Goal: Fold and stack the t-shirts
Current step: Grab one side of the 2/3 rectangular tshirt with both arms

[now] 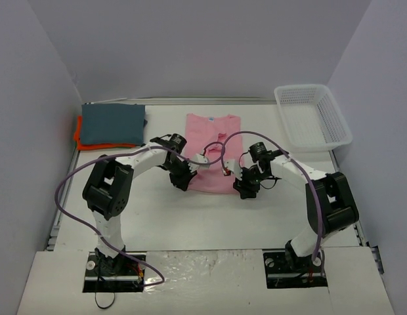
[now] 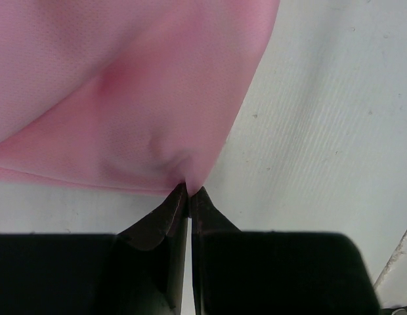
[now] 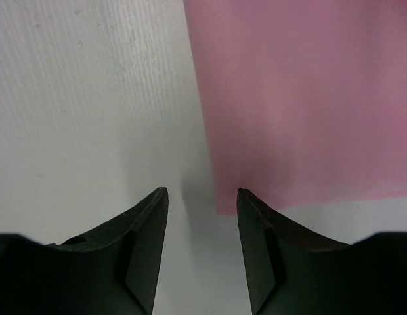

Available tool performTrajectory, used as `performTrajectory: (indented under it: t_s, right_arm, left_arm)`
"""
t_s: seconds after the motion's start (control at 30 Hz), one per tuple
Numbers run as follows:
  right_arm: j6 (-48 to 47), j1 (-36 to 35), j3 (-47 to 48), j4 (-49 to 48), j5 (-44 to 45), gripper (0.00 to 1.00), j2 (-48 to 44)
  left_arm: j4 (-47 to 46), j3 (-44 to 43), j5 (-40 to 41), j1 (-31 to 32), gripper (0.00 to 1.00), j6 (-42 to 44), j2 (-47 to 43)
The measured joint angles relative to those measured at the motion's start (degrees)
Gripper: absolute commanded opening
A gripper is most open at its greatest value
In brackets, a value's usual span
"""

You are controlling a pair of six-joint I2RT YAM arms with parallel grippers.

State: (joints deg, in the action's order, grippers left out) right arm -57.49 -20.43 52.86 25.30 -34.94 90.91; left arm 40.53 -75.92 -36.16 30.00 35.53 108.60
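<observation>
A white table [image 1: 210, 216] sits boxed in by three pale lilac-grey walls [image 1: 190, 46].

From above, two white and black arms [image 1: 151, 157] reach in from the near edge. There are three shirts. One pink t-shirt [image 1: 212, 141] lies flat at the middle of the table. One blue-grey t-shirt [image 1: 111, 123] lies folded at the far left on top of one orange t-shirt [image 1: 79, 139], whose edge shows along the left and near sides. One white mesh basket [image 1: 313, 118] stands at the far right. The left gripper [image 1: 182, 178] is at the pink shirt's near left corner, and the right gripper [image 1: 245, 188] is by its near right corner.

At the left wrist, the two dark fingers are pinched together on a corner of the pink cloth, which puckers at the tips.

At the right wrist, the two fingers stand apart over bare table, with the pink shirt's corner just beside one fingertip.
</observation>
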Motion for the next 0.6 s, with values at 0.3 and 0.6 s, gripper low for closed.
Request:
performTrajectory:
  t_s: [0.3, 0.6]
  right_arm:
    - [-0.09, -1.01, 0.04, -2.47, -0.09, 0.42, 4.63]
    - [0.22, -1.42, 0.92, -4.24, -0.33, 0.28, 5.92]
  left_arm:
    - [0.26, 0.00, -1.18, -1.49, 0.02, -0.55, 0.09]
    - [0.35, 0.02, -2.47, -1.79, 0.02, -1.31, 0.46]
